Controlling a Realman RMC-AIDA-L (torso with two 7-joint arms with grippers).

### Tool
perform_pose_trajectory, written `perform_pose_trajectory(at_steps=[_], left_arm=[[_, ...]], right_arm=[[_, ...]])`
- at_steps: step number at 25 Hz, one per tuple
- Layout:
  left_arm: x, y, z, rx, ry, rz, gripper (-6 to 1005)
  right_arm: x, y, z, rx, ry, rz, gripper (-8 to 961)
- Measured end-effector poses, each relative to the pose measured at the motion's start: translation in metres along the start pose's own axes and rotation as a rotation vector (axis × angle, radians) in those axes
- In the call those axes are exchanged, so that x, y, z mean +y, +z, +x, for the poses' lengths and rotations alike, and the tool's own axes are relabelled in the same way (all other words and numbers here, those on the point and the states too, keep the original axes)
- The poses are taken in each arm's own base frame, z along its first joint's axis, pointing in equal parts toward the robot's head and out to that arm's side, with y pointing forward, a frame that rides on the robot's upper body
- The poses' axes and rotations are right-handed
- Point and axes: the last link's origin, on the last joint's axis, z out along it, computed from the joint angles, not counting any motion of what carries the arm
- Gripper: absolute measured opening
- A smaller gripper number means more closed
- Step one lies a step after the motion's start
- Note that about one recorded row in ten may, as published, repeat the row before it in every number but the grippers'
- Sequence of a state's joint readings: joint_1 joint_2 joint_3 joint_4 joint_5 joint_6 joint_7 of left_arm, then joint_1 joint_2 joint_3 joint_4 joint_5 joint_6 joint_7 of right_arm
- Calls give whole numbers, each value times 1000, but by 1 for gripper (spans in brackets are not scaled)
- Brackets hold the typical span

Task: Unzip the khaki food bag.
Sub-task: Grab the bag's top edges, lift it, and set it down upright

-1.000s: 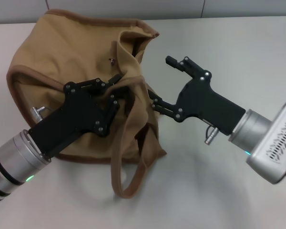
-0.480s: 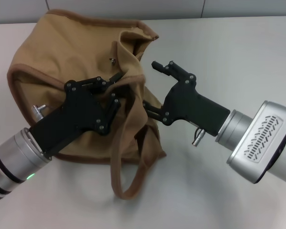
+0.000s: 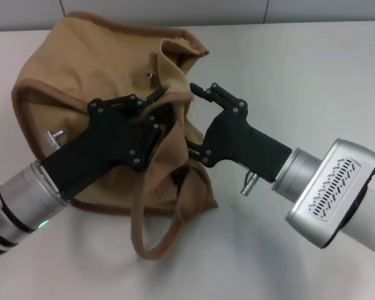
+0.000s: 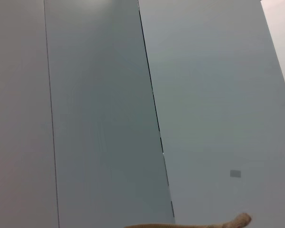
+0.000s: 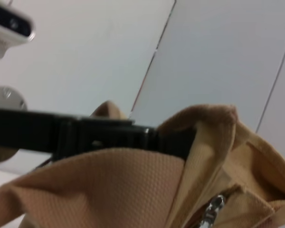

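The khaki food bag (image 3: 75, 69) lies slumped on the white table, with one strap handle (image 3: 151, 247) looped toward me. My left gripper (image 3: 162, 104) lies across the bag and is shut on a raised fold of its top fabric. My right gripper (image 3: 192, 119) is open, with its fingers on either side of that fold at the bag's right end. A small metal piece (image 3: 150, 76) shows on the bag's top. In the right wrist view the bag (image 5: 109, 185) fills the lower part, with a metal zipper pull (image 5: 213, 207) below a black finger of the left gripper (image 5: 109, 135).
The table (image 3: 312, 75) stretches to the right of the bag. A grey panelled wall (image 4: 109, 104) fills the left wrist view, with a sliver of the bag (image 4: 228, 223) at its edge.
My right gripper has moved left, from the bag's right edge to straddling its raised fold. My left gripper has shifted slightly up and right with the fabric. The strap loop has shifted slightly left.
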State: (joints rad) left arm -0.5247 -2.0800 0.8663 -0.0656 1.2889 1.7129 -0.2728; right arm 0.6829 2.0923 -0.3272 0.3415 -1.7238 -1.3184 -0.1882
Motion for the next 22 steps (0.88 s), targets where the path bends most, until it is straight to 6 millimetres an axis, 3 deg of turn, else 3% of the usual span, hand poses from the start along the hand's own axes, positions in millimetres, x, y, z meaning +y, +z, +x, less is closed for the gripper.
perform_pose_trajectory(at_steps=[15, 22], left_arm=[[-2, 4, -3, -21, 7, -3, 94], [-2, 4, -3, -22, 7, -5, 94]], right_arm=[[-6, 10, -10, -45, 49, 73, 789], [-6, 11, -11, -46, 46, 73, 599]])
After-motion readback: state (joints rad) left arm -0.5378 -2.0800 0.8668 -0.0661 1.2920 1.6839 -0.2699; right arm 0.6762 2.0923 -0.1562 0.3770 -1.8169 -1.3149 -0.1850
